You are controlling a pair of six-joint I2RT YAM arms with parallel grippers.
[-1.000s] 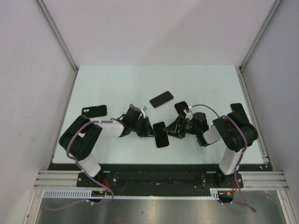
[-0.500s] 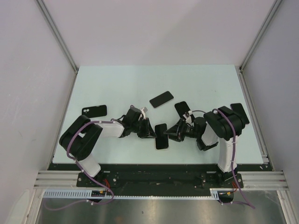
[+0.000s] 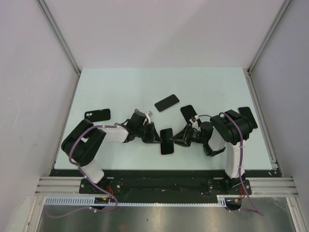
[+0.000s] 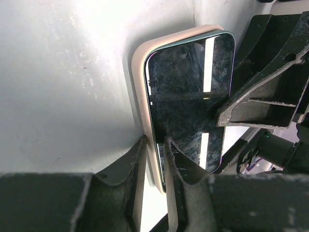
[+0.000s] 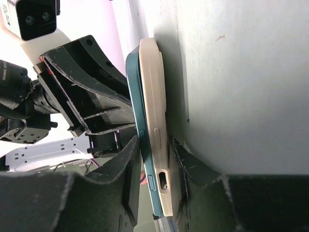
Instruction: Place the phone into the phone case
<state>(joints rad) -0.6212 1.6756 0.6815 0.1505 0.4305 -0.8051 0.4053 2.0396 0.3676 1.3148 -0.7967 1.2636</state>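
Note:
A teal-edged phone [image 4: 188, 87] with a dark screen lies partly in a cream phone case [image 4: 139, 87] near the table's front middle [image 3: 166, 141]. In the right wrist view the phone's edge [image 5: 137, 106] still stands a little proud of the case [image 5: 153, 96]. My left gripper [image 3: 155, 137] pinches the pair's left long edge, its fingers [image 4: 154, 142] closed over case rim and screen. My right gripper [image 3: 177, 140] clamps the opposite edge, with phone and case together between its fingers [image 5: 157, 145].
A black phone [image 3: 166, 102] lies behind the pair. A black case with a camera hole [image 3: 97, 114] is at the left. Two more dark slabs lie at the right [image 3: 188, 111] and beside the right arm [image 3: 245, 114].
My right arm has folded in toward the centre and its gripper has closed in on the phone and case. The case's pale rim now shows at the phone's near end. The left arm barely moved.

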